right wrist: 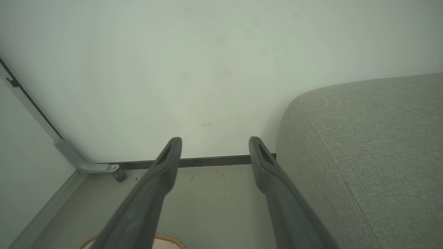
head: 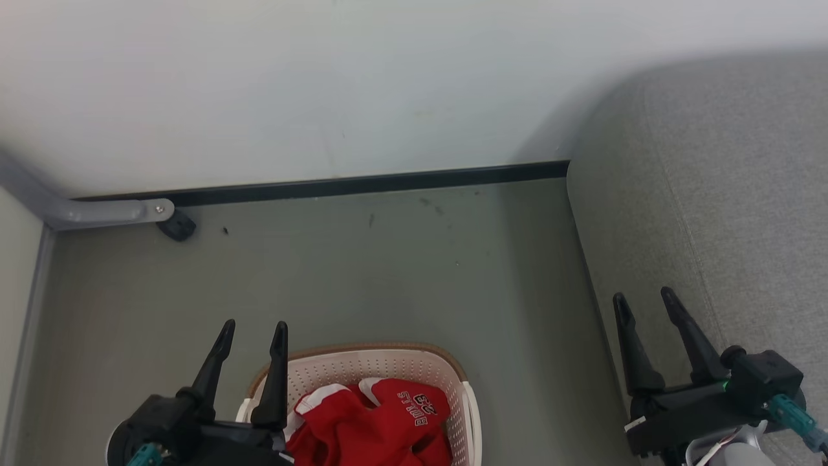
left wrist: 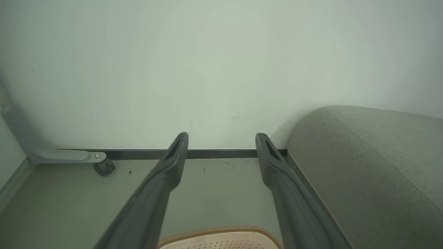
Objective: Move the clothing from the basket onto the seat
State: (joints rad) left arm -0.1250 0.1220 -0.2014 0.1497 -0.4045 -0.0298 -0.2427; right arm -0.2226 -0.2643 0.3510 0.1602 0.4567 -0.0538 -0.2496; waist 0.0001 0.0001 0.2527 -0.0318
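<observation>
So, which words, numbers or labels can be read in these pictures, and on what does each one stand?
"BULLS": white letters on the red garment lying in the laundry basket; they appear turned around in the head view.
"23": a white number just beside those letters, on the same garment, also turned.
I find no other text, label or sign that can be read.

Soft, even, fairly bright light with a faint green cast lies flat on the wall (head: 323, 84) and floor (head: 388, 272). In the head view the seat (head: 711, 194) throws a diffuse shadow on the wall at 2 o'clock, where the seat's far edge also goes soft. In the wrist views the left claw (left wrist: 222, 138) and right claw (right wrist: 215, 141) are crisp at the tips yet blur toward 6 o'clock, and the corners dim slightly.
</observation>
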